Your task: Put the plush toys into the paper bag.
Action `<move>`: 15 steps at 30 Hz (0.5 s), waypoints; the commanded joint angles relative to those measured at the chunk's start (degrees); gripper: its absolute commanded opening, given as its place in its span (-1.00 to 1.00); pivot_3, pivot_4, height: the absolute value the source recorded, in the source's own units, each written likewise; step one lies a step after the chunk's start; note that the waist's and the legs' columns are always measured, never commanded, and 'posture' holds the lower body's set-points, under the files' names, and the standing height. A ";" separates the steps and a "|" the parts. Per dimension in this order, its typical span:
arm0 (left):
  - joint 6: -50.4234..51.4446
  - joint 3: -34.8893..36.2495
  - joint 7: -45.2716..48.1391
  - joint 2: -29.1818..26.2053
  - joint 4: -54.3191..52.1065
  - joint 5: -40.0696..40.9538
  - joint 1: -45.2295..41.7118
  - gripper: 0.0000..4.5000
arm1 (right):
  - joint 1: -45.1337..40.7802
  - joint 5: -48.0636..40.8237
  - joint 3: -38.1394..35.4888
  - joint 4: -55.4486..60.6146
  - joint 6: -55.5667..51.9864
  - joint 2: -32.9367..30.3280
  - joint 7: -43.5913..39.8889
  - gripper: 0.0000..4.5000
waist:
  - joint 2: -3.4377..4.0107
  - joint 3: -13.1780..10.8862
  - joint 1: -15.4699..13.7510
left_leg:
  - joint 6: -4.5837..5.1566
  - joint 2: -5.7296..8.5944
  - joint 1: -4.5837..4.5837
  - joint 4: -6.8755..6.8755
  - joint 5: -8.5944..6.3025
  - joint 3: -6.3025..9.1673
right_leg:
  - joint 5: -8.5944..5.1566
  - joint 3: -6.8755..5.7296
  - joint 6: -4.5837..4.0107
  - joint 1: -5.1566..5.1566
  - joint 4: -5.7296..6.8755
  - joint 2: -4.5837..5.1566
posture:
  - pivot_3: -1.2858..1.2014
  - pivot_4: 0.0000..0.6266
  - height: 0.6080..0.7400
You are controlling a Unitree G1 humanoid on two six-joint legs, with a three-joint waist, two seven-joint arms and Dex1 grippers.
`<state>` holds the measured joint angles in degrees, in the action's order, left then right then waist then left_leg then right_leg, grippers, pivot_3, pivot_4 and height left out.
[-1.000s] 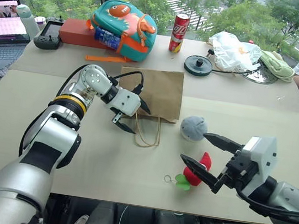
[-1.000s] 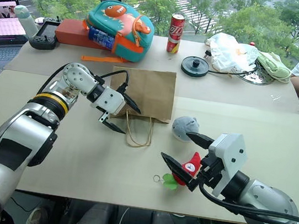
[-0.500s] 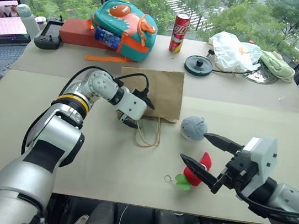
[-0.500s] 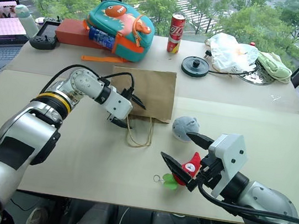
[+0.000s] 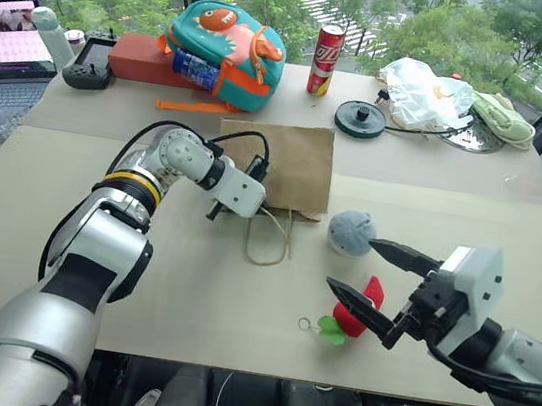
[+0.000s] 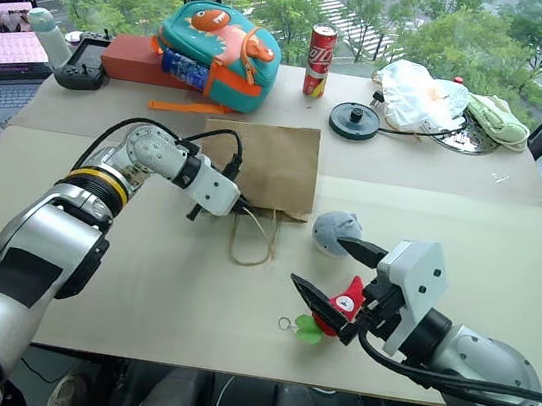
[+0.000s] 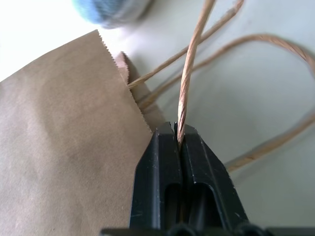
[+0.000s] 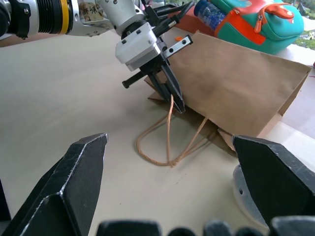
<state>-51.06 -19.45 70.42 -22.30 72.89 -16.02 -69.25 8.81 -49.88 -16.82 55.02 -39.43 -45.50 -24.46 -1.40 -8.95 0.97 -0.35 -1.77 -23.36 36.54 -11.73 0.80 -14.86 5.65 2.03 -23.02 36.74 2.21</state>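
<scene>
Plush toys at lower right of the head view: grey-blue ball (image 5: pixel 351 231) beside brown paper bag (image 5: pixel 288 163), red strawberry (image 5: pixel 357 311) just below. Bag flat at centre of table (image 5: pixel 188 292). Left gripper (image 8: pixel 176 102) pinched tight on twisted-paper handle (image 7: pixel 189 73) at bag's mouth. Right gripper (image 5: pixel 374 283) spread wide, one black finger (image 5: pixel 361 311) overlapping the strawberry, nothing gripped.

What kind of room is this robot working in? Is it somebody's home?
More likely an office or lab on an upper floor. An open laptop sits at the edge of the long beige table, a black handheld controller lies nearby, and the windows look down on treetops and a street.
</scene>
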 commanded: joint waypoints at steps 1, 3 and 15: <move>7.20 5.77 1.98 1.38 -1.22 6.48 -0.47 -0.97 | -1.34 0.56 0.32 0.37 1.09 -0.19 -0.30 1.00 | 0.00 0.00 0.03 | 0.00 0.00 0.00 0.01 0.00 0.00 | 0.00 0.00 0.00 0.00 0.02 0.00 | 0.03 -0.52 0.98; 10.23 7.93 3.84 1.88 -1.99 8.91 -0.31 -0.97 | -1.76 0.73 0.70 0.16 0.99 -0.11 -0.33 1.00 | 0.00 0.00 0.03 | 0.00 0.00 0.00 0.01 0.00 0.01 | 0.00 -0.02 0.00 0.00 0.01 0.00 | 0.03 -0.52 0.98; 20.40 12.88 7.79 1.94 -10.47 15.05 4.23 -0.97 | -17.40 5.95 23.53 -14.20 -10.49 12.17 11.63 1.00 | 0.01 0.02 1.26 | 0.01 -0.02 0.06 0.09 0.01 0.16 | 0.01 -0.06 -0.02 0.00 0.24 -0.08 | 0.03 -0.52 0.98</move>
<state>-31.71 -7.77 77.78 -20.08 65.63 -2.77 -64.51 -7.24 -46.80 3.53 43.81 -47.03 -35.12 -16.03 -1.39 -8.92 2.22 -0.34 -1.80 -23.32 36.65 -11.72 1.00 -14.85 5.58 2.01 -23.02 36.99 2.12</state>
